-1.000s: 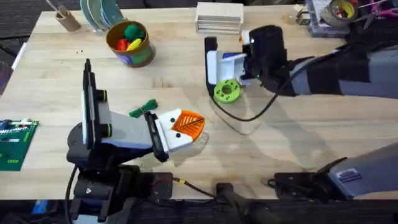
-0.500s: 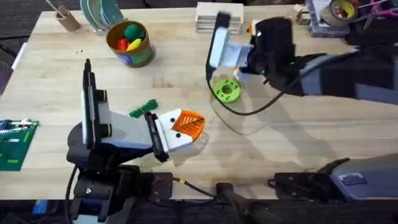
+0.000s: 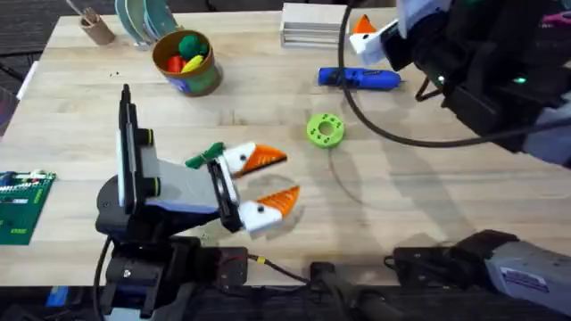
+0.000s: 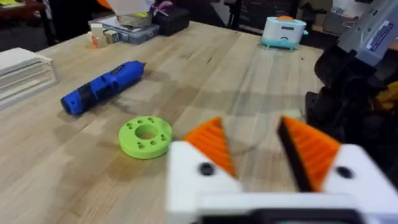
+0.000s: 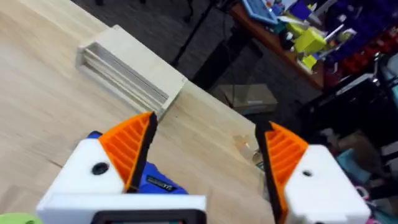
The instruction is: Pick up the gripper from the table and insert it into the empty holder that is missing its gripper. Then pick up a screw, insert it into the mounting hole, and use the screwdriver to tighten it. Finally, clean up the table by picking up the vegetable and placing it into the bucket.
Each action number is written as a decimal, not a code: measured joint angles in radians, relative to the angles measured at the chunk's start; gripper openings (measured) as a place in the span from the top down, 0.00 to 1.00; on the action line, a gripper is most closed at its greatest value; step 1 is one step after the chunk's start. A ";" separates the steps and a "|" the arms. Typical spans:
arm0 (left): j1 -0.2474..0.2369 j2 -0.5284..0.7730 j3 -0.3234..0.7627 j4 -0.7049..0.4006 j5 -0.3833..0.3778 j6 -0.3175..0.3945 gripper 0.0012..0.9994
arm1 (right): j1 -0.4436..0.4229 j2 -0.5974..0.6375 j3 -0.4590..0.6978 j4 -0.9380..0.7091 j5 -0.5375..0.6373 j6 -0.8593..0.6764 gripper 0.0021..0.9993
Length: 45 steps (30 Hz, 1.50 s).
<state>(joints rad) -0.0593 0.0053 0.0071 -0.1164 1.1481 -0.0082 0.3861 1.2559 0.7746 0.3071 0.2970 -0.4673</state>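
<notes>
Our right end effector [image 5: 205,155] hangs wide open, empty, above the screwdriver [image 3: 359,78]; our left end effector [image 3: 272,181] gapes empty too.

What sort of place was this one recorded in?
Probably a robotics lab or workshop: a wooden table holding a blue screwdriver and a green circuit board, with cluttered benches behind.

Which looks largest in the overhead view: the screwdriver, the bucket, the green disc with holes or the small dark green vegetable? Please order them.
1. The screwdriver, the longest, and the bucket, the bulkiest; I cannot rank these two.
2. The green disc.
3. The vegetable, thin, and partly covered by the left gripper.
</notes>
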 joint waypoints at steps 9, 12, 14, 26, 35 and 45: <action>0.000 0.000 0.000 0.000 0.000 0.007 0.28 | 0.003 -0.086 0.000 -0.102 -0.003 0.195 0.01; 0.000 0.000 0.000 0.000 0.000 0.003 0.01 | 0.004 -0.099 0.000 -0.113 -0.003 0.241 0.01; 0.000 0.000 0.000 0.000 0.000 0.003 0.01 | 0.007 -0.101 0.000 -0.114 -0.003 0.265 0.01; 0.000 0.000 0.003 0.008 -0.074 -0.093 0.01 | 0.055 -0.101 0.000 -0.118 -0.006 0.311 0.01; 0.000 0.001 0.202 -0.417 -0.337 -0.242 0.01 | 0.056 -0.101 0.000 -0.118 -0.006 0.311 0.01; 0.000 0.249 0.559 -0.739 -0.751 -0.181 0.01 | 0.056 -0.101 0.000 -0.119 -0.006 0.311 0.01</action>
<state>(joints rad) -0.0593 0.2539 0.5665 -0.8553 0.3967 -0.1894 0.4423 1.1549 0.7746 0.1883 0.2907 -0.1560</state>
